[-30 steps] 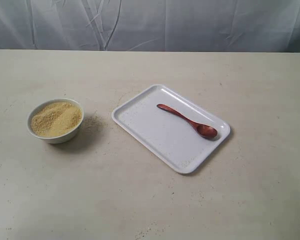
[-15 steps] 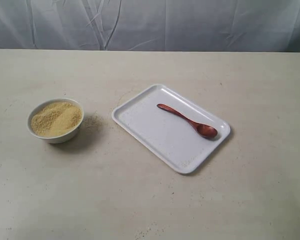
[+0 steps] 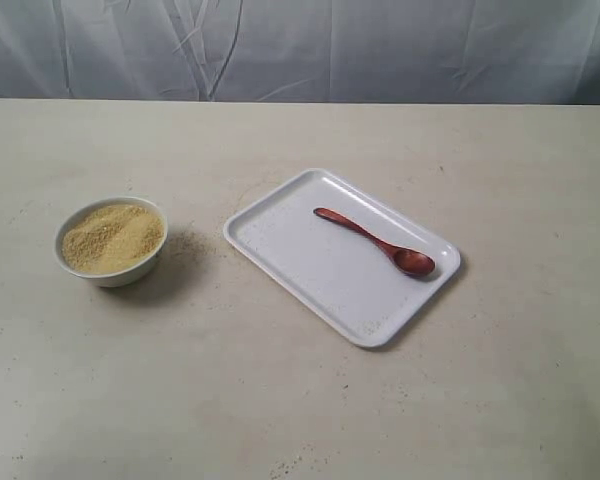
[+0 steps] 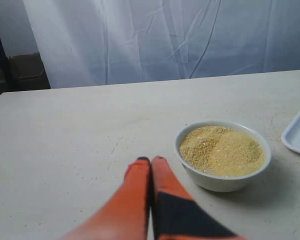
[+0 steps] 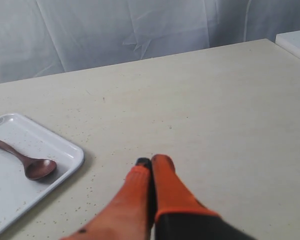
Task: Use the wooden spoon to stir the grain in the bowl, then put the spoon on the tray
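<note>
Pale curtain cloth [image 3: 380,50] hangs behind a beige surface [image 3: 280,400] in the exterior view. On my left sits the bowl [image 3: 108,272], filled nearly to the rim with the grain [image 3: 113,237]. Well apart from it, towards the right, the tray [image 3: 300,255] lies flat and turned at an angle to the surface's edge. The wooden spoon [image 3: 373,240] lies on the tray along its far long side, scoop up and pointing right, handle running back to the left. Neither arm shows in this view.

Through the left wrist camera I see the left fingers [image 4: 139,175] reaching out well above the surface [image 4: 65,150], aimed towards the curtain. They are pressed together tip to tip with nothing between them. The bowl [image 4: 225,181] stands near the tips, apart from them, with the grain [image 4: 221,150] heaped a little unevenly inside. One corner of the tray [image 4: 297,135] shows beyond the bowl.

The right wrist camera gives me the same pose: the right fingers [image 5: 162,175] stretch forward over bare surface [image 5: 215,125], clenched flat against each other and holding nothing. The tray [image 5: 60,145] lies off to one side, clear of the tips, and the wooden spoon [image 5: 25,161] rests on it with its scoop near the closest corner.
</note>
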